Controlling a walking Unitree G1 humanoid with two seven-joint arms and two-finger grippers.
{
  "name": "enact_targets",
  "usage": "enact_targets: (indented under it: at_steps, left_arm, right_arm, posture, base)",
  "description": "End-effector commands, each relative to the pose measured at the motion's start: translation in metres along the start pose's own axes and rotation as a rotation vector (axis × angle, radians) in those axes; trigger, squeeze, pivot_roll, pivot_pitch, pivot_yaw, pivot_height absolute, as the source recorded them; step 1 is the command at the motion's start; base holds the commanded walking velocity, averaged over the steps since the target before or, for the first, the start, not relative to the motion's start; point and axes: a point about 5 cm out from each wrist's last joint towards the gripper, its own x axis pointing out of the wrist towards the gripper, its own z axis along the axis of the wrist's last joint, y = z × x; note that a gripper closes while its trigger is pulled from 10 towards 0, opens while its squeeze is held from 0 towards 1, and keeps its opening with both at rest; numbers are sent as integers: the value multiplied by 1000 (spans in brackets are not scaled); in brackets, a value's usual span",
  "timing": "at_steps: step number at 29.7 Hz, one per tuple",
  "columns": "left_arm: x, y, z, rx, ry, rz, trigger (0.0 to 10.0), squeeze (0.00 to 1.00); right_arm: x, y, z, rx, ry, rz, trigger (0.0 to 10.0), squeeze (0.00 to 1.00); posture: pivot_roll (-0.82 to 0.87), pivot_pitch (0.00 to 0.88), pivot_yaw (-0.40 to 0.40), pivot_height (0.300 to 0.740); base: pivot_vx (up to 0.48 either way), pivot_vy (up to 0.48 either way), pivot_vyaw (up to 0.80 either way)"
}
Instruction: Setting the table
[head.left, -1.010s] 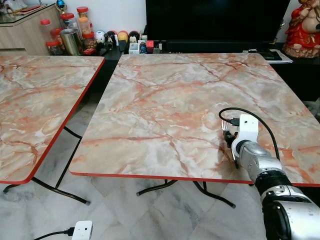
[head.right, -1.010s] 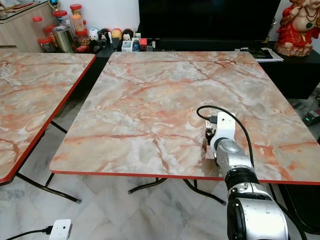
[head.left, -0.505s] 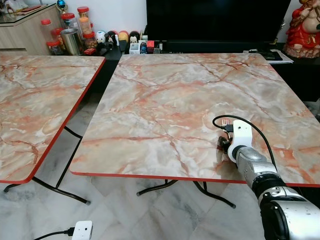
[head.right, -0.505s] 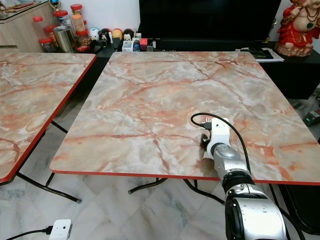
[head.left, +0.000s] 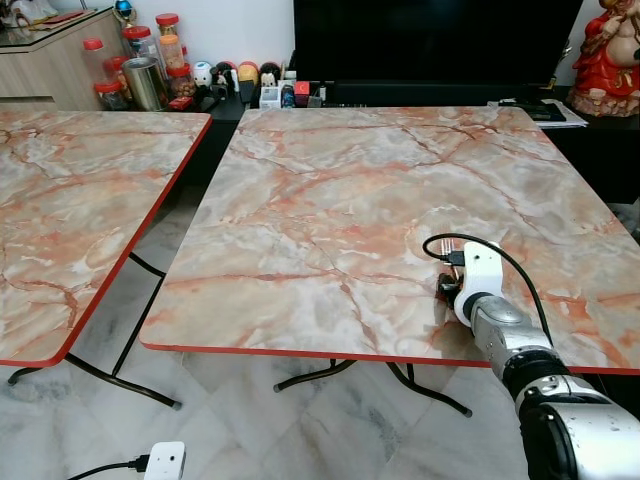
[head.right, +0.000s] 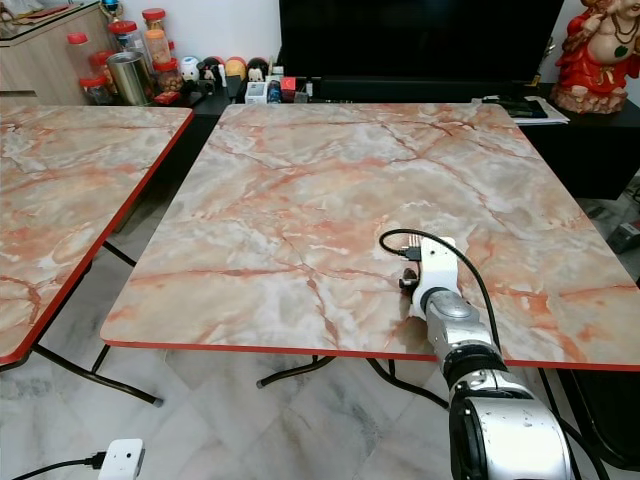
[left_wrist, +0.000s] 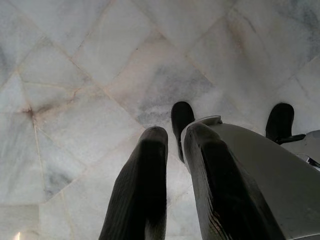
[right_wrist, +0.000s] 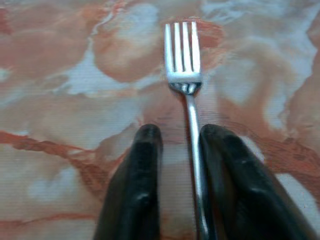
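Note:
A silver fork (right_wrist: 183, 50) lies flat on the marble-patterned table (head.left: 330, 190), tines pointing away from my wrist. My right gripper (right_wrist: 180, 131) rests low on the table near its front right edge, seen from the head as the right gripper (head.left: 447, 286). Its fingers stand a little open around the fork's handle. The handle runs along one finger, and bare table shows between it and the other. My left gripper (left_wrist: 172, 132) hangs shut and idle over the tiled floor.
A second marble table (head.left: 70, 200) stands to the left across a narrow gap. Jars (head.left: 140, 70) and small items line a low cabinet at the back beside a dark TV (head.left: 430, 40). A red statue (head.left: 608, 55) sits at the back right. The white top of my left gripper's wrist shows above the floor.
My right gripper has come down slightly and shifted slightly left, its fingers closing partway from fully open.

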Motion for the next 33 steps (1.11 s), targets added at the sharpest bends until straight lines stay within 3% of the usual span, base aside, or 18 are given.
enact_targets:
  at_steps: [1, 22, 24, 25, 26, 27, 29, 33]
  left_arm:
    - [-1, 3, -5, 5, 20, -1, 10000, 0]
    - [-2, 5, -6, 13, 20, 9, 10000, 0]
    - [-2, 5, -5, 15, 13, 26, 10000, 0]
    - [-2, 6, -5, 11, 10, 33, 10000, 0]
    - [-2, 6, -5, 6, 4, 40, 10000, 0]
    - [-2, 6, -5, 6, 4, 40, 10000, 0]
    - [-2, 6, -4, 3, 0, 40, 10000, 0]
    - [-2, 6, -4, -8, 3, 41, 10000, 0]
  right_arm:
    - [-1, 2, -12, -7, 37, -1, 0, 0]
    - [-1, 11, -15, -7, 17, 25, 0, 0]
    - [-1, 11, -9, 4, -36, 7, 0, 0]
    - [-1, 11, -5, 0, -64, -2, 4039, 0]
    - [-2, 11, 3, -14, -129, -16, 10000, 0]
    - [-2, 11, 3, -14, -129, -16, 10000, 0]
    - [-6, 11, 23, -9, -272, -42, 10000, 0]
    - [-11, 10, 38, 24, -386, -79, 10000, 0]
  posture:
    - [-7, 0, 23, 740]
    - [-12, 0, 24, 740]
    - [-10, 0, 23, 740]
    - [-10, 0, 23, 740]
    - [-10, 0, 23, 740]
    - [-10, 0, 23, 740]
    - [-9, 0, 22, 740]
    - [-11, 0, 23, 740]
  base:
    - [0, 0, 0]
    - [0, 0, 0]
    - [0, 0, 0]
    - [0, 0, 0]
    - [0, 0, 0]
    - [0, 0, 0]
    - [0, 0, 0]
    - [0, 0, 0]
